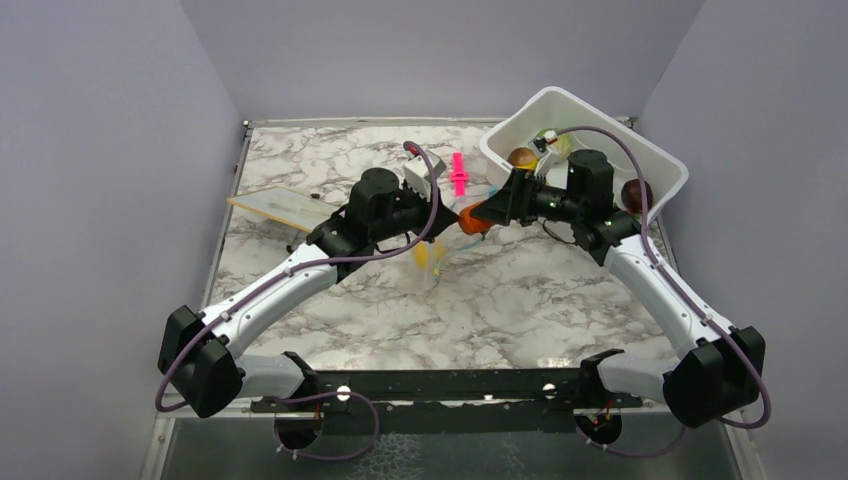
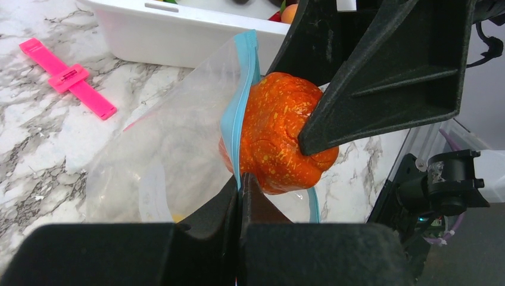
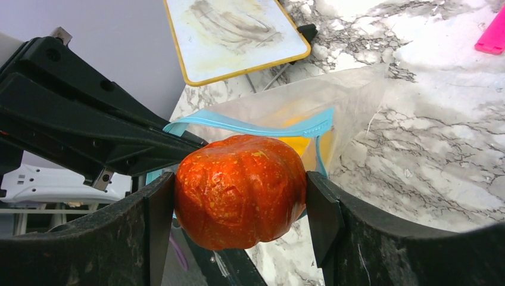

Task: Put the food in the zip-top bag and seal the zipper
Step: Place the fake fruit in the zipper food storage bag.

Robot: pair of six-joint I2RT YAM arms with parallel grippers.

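Marble-patterned worktop (image 1: 520,300) between plain grey walls, and all the action is bunched up at its middle. Left tool (image 2: 241,189) is clamped tight on the bag (image 2: 161,155) — pinching the rim right at the light blue zipper (image 2: 235,113) and holding the mouth up off the worktop. Right tool (image 3: 239,199) grips the orange piece (image 3: 238,190), a bumpy pumpkin-shaped toy, with one finger on each flank and the jaws spread wide around it. That orange piece is right at the bag's mouth, pressed against the zipper strip in the left wrist view — how far it sits past the rim I cannot tell. Low inside the bag, a yellow piece (image 3: 301,146) shows through the clear plastic. Behind the bag and to its right stands a white tub (image 1: 560,100), with a brown piece (image 1: 522,157) and a green ball (image 1: 553,143) in it, partly hidden by the right arm's cable. A pink clip (image 1: 459,172) lies flat just behind the bag. Left of the bag, a pale board (image 1: 280,207) with a yellow edge rests on the worktop, well apart from the tub.
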